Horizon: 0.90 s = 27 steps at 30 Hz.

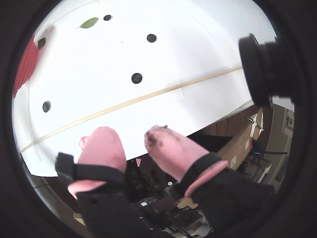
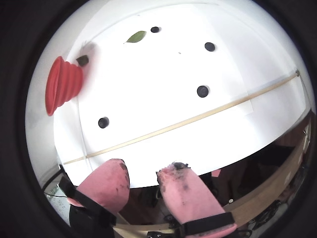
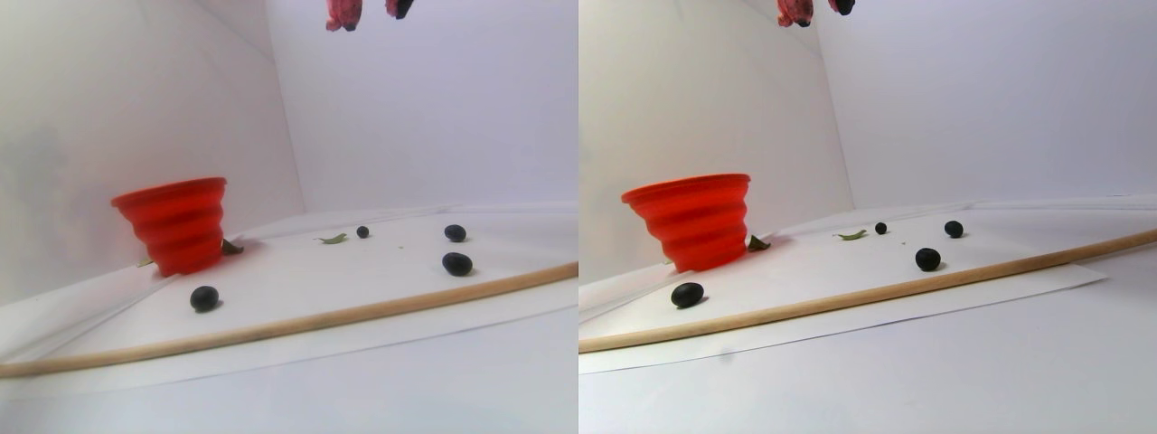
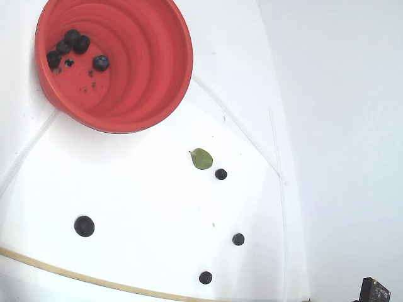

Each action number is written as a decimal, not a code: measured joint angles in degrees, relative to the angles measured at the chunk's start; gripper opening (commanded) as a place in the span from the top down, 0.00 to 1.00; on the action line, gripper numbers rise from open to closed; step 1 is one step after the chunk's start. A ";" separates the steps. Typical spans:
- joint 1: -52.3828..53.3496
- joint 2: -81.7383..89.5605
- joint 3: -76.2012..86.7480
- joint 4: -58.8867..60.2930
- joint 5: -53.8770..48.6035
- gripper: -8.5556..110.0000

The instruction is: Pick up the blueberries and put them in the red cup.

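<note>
The red cup stands at the far left of the white sheet and holds several blueberries. It also shows in both wrist views and the stereo pair view. Several loose blueberries lie on the sheet: one near the cup, others farther right. My gripper hangs high above the sheet's near edge. Its stained pink fingers are apart and empty.
A thin wooden stick lies across the sheet's near side. A small green leaf lies near the farthest berry. White walls enclose the back and left. A black camera juts in at one wrist view's right.
</note>
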 measured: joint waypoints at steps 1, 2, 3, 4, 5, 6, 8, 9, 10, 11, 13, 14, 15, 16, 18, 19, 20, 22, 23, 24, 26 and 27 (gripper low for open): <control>0.26 -0.18 0.44 -0.44 -0.35 0.82; 0.53 -0.26 0.88 -0.79 -0.70 0.82; 0.62 -0.26 1.14 -0.97 -0.97 0.82; 0.62 -0.26 1.58 -1.41 -1.32 0.82; 0.70 -0.26 1.93 -1.67 -1.58 0.82; 0.97 -0.44 2.37 -2.20 -2.11 0.82; 1.85 -1.23 3.25 -3.25 -3.16 0.81; 2.11 -1.49 3.52 -3.69 -3.60 0.81; 2.37 -1.76 3.96 -4.22 -4.04 0.81; 2.55 -1.93 4.31 -4.75 -4.39 0.81; 2.99 -2.02 4.75 -5.62 -5.10 0.81; 3.25 -2.20 4.92 -6.06 -5.45 0.81; 3.69 -2.64 5.19 -6.68 -5.89 0.81; 3.87 -3.16 5.36 -7.12 -6.15 0.81; 4.31 -4.04 5.71 -7.91 -6.94 0.81; 4.66 -4.39 5.89 -8.35 -7.29 0.81; 5.01 -4.75 6.06 -8.79 -7.73 0.81; 5.62 -5.36 6.59 -9.76 -8.61 0.81; 5.89 -5.71 6.94 -10.28 -9.05 0.80; 6.24 -6.06 7.21 -10.81 -9.49 0.80; 6.86 -6.68 7.91 -11.95 -10.37 0.80; 7.21 -7.03 8.17 -12.48 -10.81 0.80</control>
